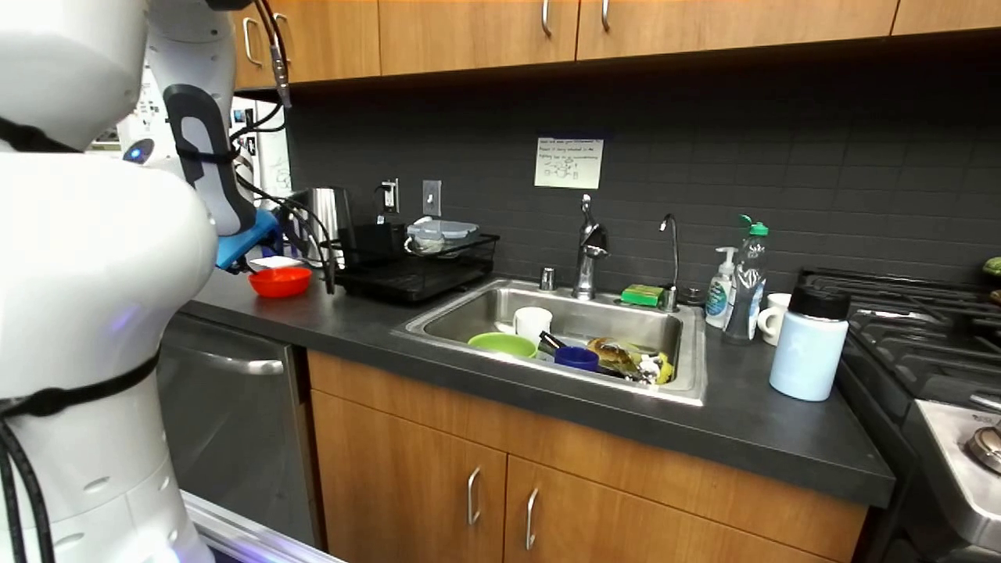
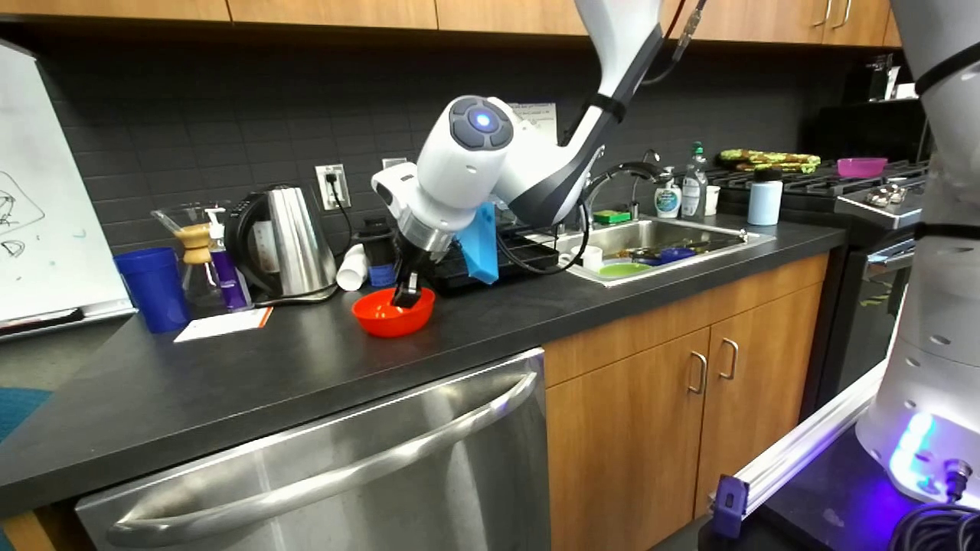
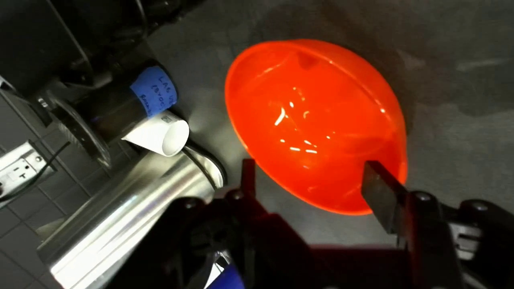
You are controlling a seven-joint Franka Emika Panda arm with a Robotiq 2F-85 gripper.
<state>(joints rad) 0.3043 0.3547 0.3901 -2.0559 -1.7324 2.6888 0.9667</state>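
Observation:
A bright orange-red bowl (image 3: pixel 301 112) rests on the dark counter, and both exterior views show it too (image 2: pixel 390 327). My gripper (image 3: pixel 309 161) reaches down at this bowl with its jaws spread apart. One finger (image 3: pixel 381 196) overlaps the bowl's inside in the wrist view, while the opposite one (image 3: pixel 248 176) shows just outside the rim. Part of the rim passes through the gap without being pinched, and nothing is held. Whether either finger touches the bowl I cannot tell. In an exterior view the arm mostly hides the gripper behind the bowl's left side (image 1: pixel 281 283).
Close by stand a steel kettle (image 2: pixel 298 245), a white cup (image 3: pixel 160 134) on its side and a dark jar with a blue label (image 3: pixel 154 91). A black dish rack (image 1: pixel 414 270) lies between bowl and sink (image 1: pixel 692 344). A blue tumbler (image 2: pixel 153 289) and purple bottle (image 2: pixel 230 275) stand beyond the kettle.

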